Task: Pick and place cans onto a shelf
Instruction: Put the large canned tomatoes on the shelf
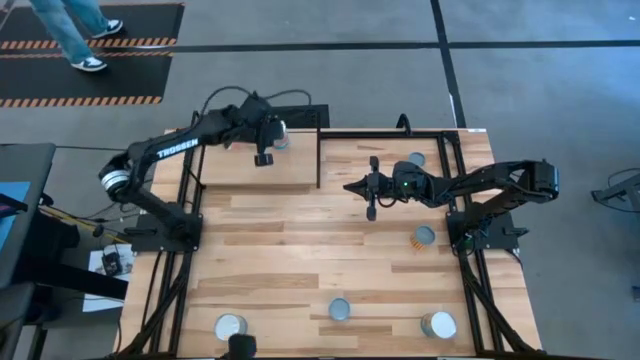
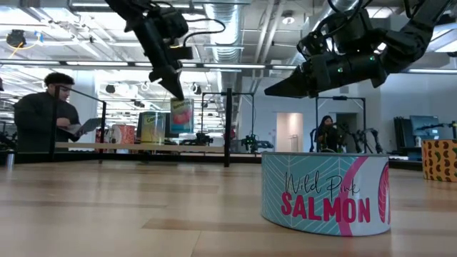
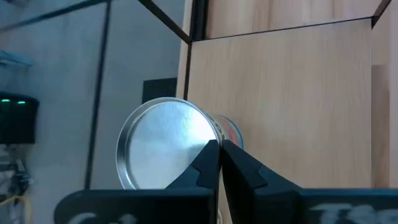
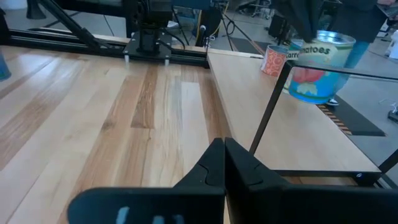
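Note:
The shelf (image 1: 250, 168) is a pale board edged by black rods at the table's far left. One can (image 1: 279, 135) with a silver top stands at its far edge; it also shows in the left wrist view (image 3: 163, 142). My left gripper (image 1: 262, 155) is shut right beside and above it (image 3: 219, 149). The low view shows this can (image 2: 181, 114) below the fingertips and a yellowish can (image 2: 151, 127) beside it. My right gripper (image 1: 371, 187) is shut and empty, hovering over mid-table (image 4: 224, 149). My left gripper's shut fingertips (image 3: 211, 155) stand over the near rim of the can's silver top (image 3: 186, 149), coming from above at a slant. I cannot tell whether they touch it.
Loose cans stand on the table: one at far right (image 1: 416, 159), an orange one (image 1: 424, 236), and three near the front edge (image 1: 340, 309), (image 1: 231, 327), (image 1: 438, 325). A salmon can (image 2: 325, 193) is close to the low camera. A person (image 2: 50, 114) stands beyond the table.

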You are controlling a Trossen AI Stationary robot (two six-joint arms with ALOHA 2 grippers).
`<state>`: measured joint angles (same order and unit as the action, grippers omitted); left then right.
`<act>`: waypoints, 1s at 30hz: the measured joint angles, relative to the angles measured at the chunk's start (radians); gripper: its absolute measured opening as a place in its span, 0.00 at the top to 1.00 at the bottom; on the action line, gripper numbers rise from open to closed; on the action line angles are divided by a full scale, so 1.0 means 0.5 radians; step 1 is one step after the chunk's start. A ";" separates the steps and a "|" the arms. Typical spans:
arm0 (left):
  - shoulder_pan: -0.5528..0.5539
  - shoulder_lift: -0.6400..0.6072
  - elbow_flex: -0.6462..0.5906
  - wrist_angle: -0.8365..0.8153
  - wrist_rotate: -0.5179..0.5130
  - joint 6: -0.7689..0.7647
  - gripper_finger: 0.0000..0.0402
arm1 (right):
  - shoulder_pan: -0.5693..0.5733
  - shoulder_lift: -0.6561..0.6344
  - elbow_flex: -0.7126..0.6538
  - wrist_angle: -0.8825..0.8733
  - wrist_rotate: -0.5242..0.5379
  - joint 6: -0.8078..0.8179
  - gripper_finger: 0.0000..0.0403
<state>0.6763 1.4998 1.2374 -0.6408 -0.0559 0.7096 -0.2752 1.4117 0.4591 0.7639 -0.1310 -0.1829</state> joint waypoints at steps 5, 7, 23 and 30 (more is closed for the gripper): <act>0.050 0.172 0.130 -0.042 0.053 0.075 1.00 | 0.000 0.000 0.000 -0.002 0.000 0.001 0.97; 0.066 0.217 0.162 -0.040 0.082 0.078 1.00 | 0.000 0.001 0.000 -0.002 0.000 0.001 0.97; 0.216 0.247 0.177 -0.098 0.204 0.033 1.00 | 0.000 0.001 0.001 -0.001 -0.001 0.000 0.97; 0.228 0.248 0.176 -0.084 0.246 -0.003 1.00 | 0.000 0.001 0.001 -0.001 -0.001 0.001 0.97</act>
<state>0.7902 1.6238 1.3254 -0.6826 0.0673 0.7080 -0.2752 1.4120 0.4595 0.7635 -0.1314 -0.1825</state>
